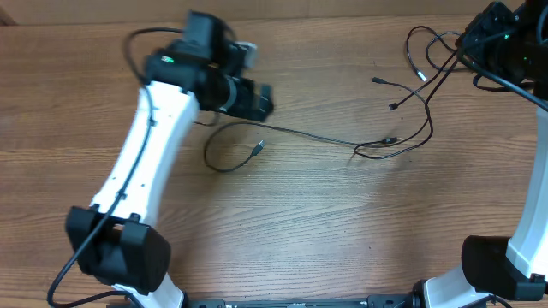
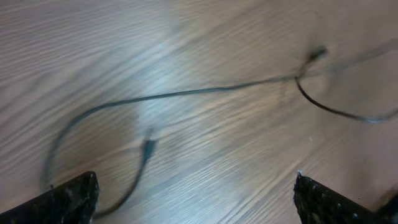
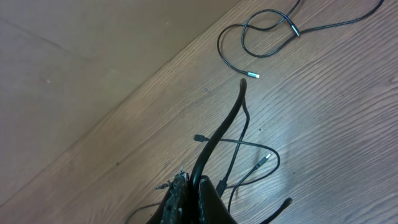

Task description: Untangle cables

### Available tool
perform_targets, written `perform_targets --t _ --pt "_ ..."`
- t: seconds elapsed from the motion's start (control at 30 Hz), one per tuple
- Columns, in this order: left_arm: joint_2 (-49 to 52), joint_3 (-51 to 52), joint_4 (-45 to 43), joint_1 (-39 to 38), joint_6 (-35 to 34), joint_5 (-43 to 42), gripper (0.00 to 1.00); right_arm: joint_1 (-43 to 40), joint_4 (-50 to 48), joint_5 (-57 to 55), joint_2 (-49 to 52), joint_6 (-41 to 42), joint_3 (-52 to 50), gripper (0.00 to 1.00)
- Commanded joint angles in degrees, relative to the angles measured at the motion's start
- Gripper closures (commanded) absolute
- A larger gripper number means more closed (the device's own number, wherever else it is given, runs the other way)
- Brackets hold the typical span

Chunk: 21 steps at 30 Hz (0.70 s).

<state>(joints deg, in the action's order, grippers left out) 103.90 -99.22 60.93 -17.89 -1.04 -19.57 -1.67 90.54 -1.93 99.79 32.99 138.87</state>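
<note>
Several thin black cables (image 1: 317, 135) lie strung across the wooden table, from a loop at centre left to a looser tangle at the upper right. My left gripper (image 1: 255, 101) hovers above the loop's left end; in the left wrist view it (image 2: 196, 186) is open and empty, with a cable (image 2: 186, 92) and a plug end (image 2: 149, 146) on the table ahead of it. My right gripper (image 1: 467, 41) is at the far right. In the right wrist view it (image 3: 198, 186) is shut on a black cable (image 3: 221, 134) that rises off the table.
The wooden table (image 1: 282, 222) ends at a far edge (image 3: 143, 87) close to the right gripper. A cable loop (image 3: 261, 25) and a silver-tipped plug (image 3: 252, 74) lie beyond that gripper. More plug ends (image 1: 394, 104) rest near the middle right.
</note>
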Motion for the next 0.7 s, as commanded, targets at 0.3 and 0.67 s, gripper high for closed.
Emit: perform_targets --t 0.3,0.67 --pt "-0.07 17.97 -22.58 -10.75 14.29 -1.11 0.00 0.11 -0.09 -0.59 -2.01 -0.50 1.73 0.96" --pt "-0.04 22.77 -28.24 -13.29 28.41 -2.45 0.00 0.11 0.68 -1.42 -2.01 -0.52 1.73 0.96"
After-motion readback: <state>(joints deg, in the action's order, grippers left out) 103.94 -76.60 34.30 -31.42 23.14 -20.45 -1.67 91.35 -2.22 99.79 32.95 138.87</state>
